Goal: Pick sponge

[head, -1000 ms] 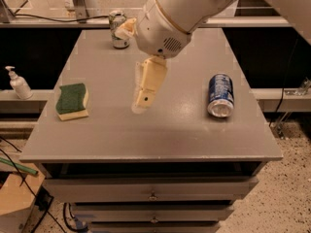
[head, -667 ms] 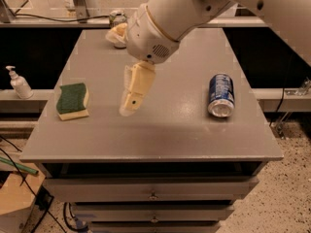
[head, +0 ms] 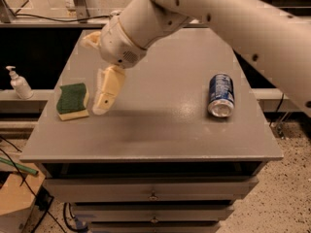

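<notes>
The sponge, dark green on top with a pale yellow base, lies flat near the left edge of the grey table. My gripper hangs from the large white arm, pointing down and to the left. It hovers well above the table, right beside the sponge's right side. Its tip is higher than the sponge, and they do not touch. Nothing is in the gripper.
A blue drink can lies on its side at the right of the table. A white soap dispenser stands on a ledge left of the table. Drawers sit below the front edge. Cables and a cardboard box lie on the floor at lower left.
The arm has swung the gripper left across the table, from near the middle to right beside the sponge. The sponge and can have not moved.
</notes>
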You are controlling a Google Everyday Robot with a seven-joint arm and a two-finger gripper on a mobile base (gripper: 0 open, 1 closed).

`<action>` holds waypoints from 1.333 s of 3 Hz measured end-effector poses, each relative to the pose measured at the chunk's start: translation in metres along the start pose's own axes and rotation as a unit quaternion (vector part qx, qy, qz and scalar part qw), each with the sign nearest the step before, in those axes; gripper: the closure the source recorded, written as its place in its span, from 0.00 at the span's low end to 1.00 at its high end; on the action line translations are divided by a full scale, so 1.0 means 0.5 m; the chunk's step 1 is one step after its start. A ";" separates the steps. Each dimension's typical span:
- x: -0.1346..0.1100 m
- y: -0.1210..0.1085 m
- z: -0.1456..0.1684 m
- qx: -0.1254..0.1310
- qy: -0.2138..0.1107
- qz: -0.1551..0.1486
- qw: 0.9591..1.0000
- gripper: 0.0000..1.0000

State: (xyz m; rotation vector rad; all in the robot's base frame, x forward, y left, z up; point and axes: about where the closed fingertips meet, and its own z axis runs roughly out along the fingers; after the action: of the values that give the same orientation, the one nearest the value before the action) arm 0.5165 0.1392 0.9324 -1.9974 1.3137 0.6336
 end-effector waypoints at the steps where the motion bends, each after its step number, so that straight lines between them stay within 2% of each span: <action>1: 0.008 -0.035 0.061 -0.018 -0.016 0.006 1.000 0.00; 3: 0.033 -0.090 0.164 -0.051 -0.023 0.022 0.998 0.00; 4: 0.042 -0.094 0.209 -0.068 -0.023 0.033 0.997 0.00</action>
State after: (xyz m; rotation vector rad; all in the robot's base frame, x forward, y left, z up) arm 0.5638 0.2175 0.8602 -2.0409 1.3452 0.8168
